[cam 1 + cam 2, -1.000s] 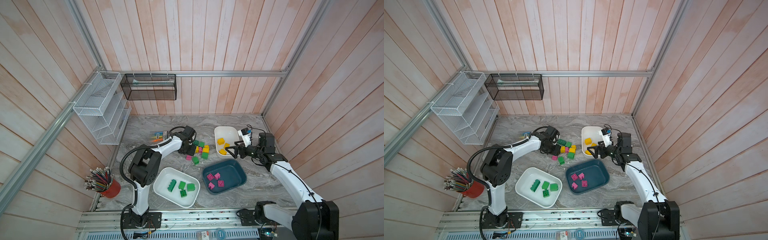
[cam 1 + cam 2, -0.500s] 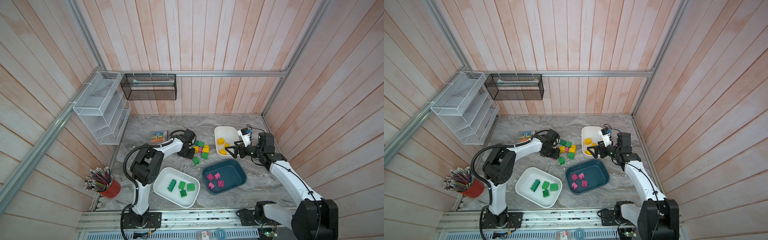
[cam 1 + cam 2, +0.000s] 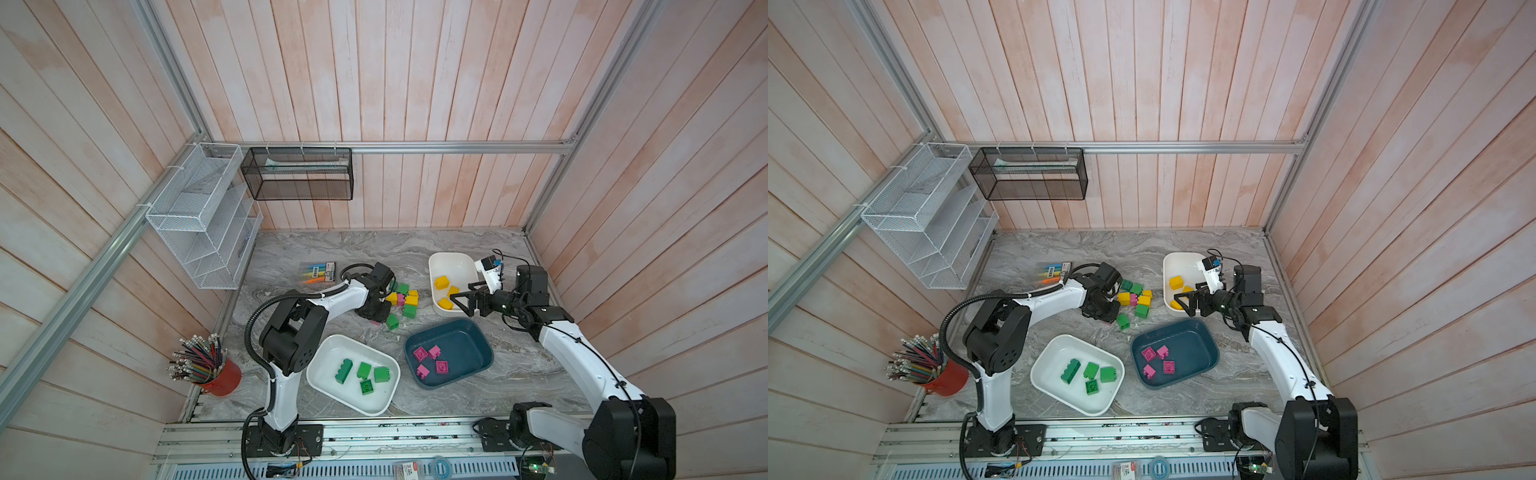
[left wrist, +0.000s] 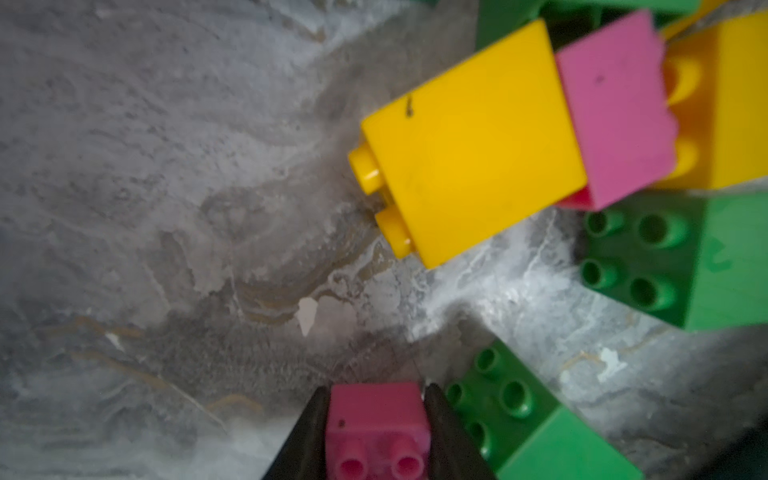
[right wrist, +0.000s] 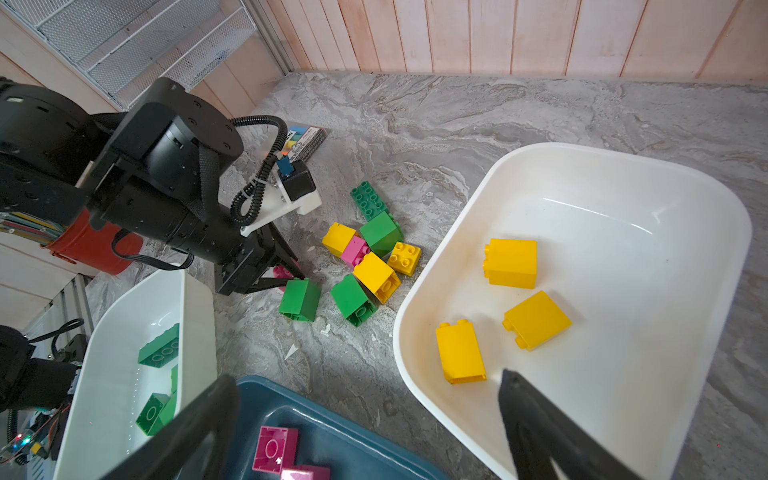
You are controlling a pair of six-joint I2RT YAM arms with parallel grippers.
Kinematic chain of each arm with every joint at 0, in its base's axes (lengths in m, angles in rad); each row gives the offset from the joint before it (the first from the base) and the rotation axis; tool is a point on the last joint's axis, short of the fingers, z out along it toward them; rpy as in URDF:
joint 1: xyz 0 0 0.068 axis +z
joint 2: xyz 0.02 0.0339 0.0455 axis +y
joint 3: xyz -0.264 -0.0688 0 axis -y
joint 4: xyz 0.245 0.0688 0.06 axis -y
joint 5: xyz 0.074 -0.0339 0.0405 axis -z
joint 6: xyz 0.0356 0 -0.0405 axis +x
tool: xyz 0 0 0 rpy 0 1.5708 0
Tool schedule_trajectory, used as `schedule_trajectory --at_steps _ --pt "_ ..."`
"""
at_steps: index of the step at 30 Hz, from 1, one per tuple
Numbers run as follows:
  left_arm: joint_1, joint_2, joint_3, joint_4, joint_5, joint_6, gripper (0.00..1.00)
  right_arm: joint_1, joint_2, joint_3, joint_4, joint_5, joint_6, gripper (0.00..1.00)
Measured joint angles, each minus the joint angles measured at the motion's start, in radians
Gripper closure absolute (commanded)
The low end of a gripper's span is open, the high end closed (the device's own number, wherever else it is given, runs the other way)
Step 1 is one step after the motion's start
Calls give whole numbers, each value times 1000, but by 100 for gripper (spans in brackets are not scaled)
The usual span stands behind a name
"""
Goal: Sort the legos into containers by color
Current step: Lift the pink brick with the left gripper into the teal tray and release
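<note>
Take the table point(image 3: 374, 249) as a clock face, seen from above: twelve at the back wall, six at the robot bases. A loose pile of bricks point(image 3: 401, 299) lies near the centre. At the pile's eight o'clock edge, a single brick point(image 4: 374, 428) sits pinched between the fingers of the left gripper point(image 4: 377, 390).

- **Two o'clock:** the far tub point(image 3: 453, 259), with three bricks point(image 3: 445, 291) in it.
- **Five o'clock:** the near-right tub point(image 3: 469, 349), with four bricks point(image 3: 430, 359) in it.
- **Seven o'clock:** the near-left tub point(image 3: 332, 357), with four bricks point(image 3: 363, 374) in it, just beside the near-right tub.
- **Ten o'clock:** a pack of highlighters point(image 3: 318, 272), lying flat.
- **Eight o'clock:** a pencil cup point(image 3: 220, 376), at the table's edge.

A tiered wire rack point(image 3: 199, 216) hangs on the wall at ten. A mesh basket point(image 3: 297, 178) hangs on the back wall at eleven.
</note>
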Motion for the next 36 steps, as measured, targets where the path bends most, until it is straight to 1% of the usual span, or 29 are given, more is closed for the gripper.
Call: schedule_trajectory --at_steps 6,8,9,22,24,27,28,30,33,36 --pt "-10 -29 -35 -33 -15 -5 62 0 0 0 0 0 0 2" --pt "-10 -35 -41 -41 -14 -5 57 0 0 0 0 0 0 2" --pt "-10 -36 -43 -42 -14 -6 57 0 0 -1 0 0 0 2" --pt "-12 -66 -77 -71 -14 -13 57 0 -2 -2 0 0 0 2" --pt "-13 -74 -88 -75 -14 -18 66 0 -2 -2 0 0 0 2" --pt "-15 -79 -94 -73 -14 -20 83 0 -2 -2 1 0 0 2" --pt "-15 -79 -93 -71 -14 -15 86 0 -2 -2 1 0 0 2" --pt "-16 -80 -93 -68 -14 -14 86 0 -2 -2 1 0 0 2" --pt "-16 -84 -90 -70 -14 -14 84 0 -2 -2 1 0 0 2" --pt "-19 -100 -60 -91 -13 -14 82 0 -2 -2 1 0 0 2"
